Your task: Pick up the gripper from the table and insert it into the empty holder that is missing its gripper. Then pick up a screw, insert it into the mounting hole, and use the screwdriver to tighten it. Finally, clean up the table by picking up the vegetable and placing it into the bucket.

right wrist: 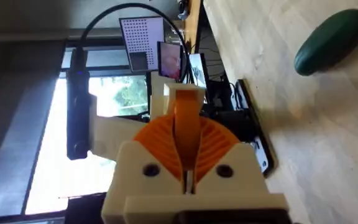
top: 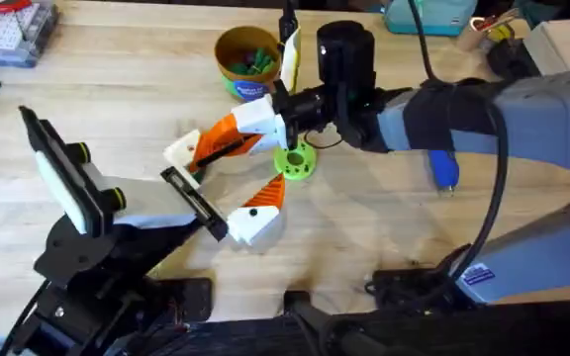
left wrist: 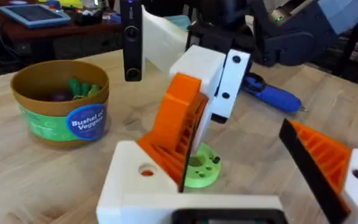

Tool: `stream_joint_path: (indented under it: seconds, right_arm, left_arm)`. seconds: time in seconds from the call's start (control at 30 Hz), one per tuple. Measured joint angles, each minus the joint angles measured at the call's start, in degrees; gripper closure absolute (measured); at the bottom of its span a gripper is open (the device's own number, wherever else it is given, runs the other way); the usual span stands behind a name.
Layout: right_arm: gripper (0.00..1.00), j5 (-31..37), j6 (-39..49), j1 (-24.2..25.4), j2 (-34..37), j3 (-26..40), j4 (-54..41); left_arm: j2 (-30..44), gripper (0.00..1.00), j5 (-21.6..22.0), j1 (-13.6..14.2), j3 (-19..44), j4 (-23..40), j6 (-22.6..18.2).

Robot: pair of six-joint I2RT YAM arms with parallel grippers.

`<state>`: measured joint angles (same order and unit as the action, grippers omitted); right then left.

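Right gripper (top: pixel 265 124) pinches the orange gripper (top: pixel 228 138) tight between its pads, lifted above the table (top: pixel 117 89) just beside the green holder (top: pixel 294 161). Left gripper (top: pixel 250 210) sits close by, open or shut I cannot tell. Behind them stands the bucket (top: pixel 247 61).

One bucket (top: pixel 248 61), one blue screwdriver (top: pixel 444 168).

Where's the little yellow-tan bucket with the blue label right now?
In the overhead view the small round yellow-tan bucket with the blue label band stands upright at the table's far middle, just beyond the lime-green round plastic disc, with green vegetables inside.
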<state>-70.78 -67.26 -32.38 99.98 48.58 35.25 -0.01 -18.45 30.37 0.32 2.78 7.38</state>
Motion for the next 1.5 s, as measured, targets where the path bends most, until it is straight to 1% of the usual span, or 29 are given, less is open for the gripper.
stream_joint_path:
  seconds: [0.37, 0.47, 0.57, 0.67, 0.73, 0.87, 1.07, 1.1, 1.13, 1.2, 1.23, 1.37, 1.5]
  right_arm:
    - [0.911, 0.0, 0.0, -0.1, 0.2, 0.0, 0.2]
    - [0.874, 0.2, 0.0, -0.3, 0.2, 0.0, 0.3]
    - [0.739, 1.0, 0.2, -0.7, 0.2, 0.0, 0.5]
    - [0.606, 1.0, 0.3, -1.0, 0.2, 0.0, 0.9]
    - [0.55, 1.1, 0.4, -1.3, 0.2, 0.0, 1.0]
    - [0.514, 1.1, 0.4, -2.0, 0.2, 0.0, 1.1]
    - [0.425, 1.1, 0.4, -2.1, 0.2, 0.1, 1.1]
    - [0.384, 1.1, 0.4, -2.1, 0.2, 0.1, 1.1]
    - [0.304, 1.1, 0.3, -2.1, 0.2, 0.1, 1.0]
    - [0.062, 1.1, 0.4, -2.1, 0.2, 0.1, 1.1]
    - [0.021, 1.1, 0.4, -2.0, 0.2, 0.1, 1.2]
    - [0.008, 1.6, 0.4, -1.2, 0.2, 0.1, 1.2]
    - [0.007, 2.1, 0.4, 1.2, 0.2, 0.1, 1.1]
  left_arm:
    - [0.0, 0.01, 0.1, 0.0, 0.0, 0.2, -0.1]
    - [0.0, 0.01, -0.1, 0.0, 0.0, 0.2, -0.1]
    - [0.0, 0.01, -2.0, 0.1, 0.0, 0.3, -0.1]
    - [0.0, 0.01, -2.6, 0.2, 0.0, 0.4, -0.1]
    - [0.0, 0.01, -4.2, 0.5, 0.0, 0.3, -0.1]
    - [0.0, 0.01, -6.0, 0.9, 0.0, 0.2, -0.1]
    - [0.0, 0.01, -6.5, 0.9, 0.0, 0.2, -0.1]
    - [0.0, 0.01, -6.5, 0.9, 0.0, 0.2, -0.1]
    - [0.0, 0.01, -6.5, 0.9, 0.0, 0.2, -0.1]
    - [0.0, 0.01, -6.7, 0.9, 0.0, 0.2, -0.1]
    - [0.0, 0.01, -6.8, 0.9, 0.0, 0.2, -0.1]
    - [0.0, 0.01, -7.1, 0.9, 0.0, 0.2, -0.1]
    - [0.0, 0.01, -7.3, 0.9, 0.0, 0.2, -0.1]
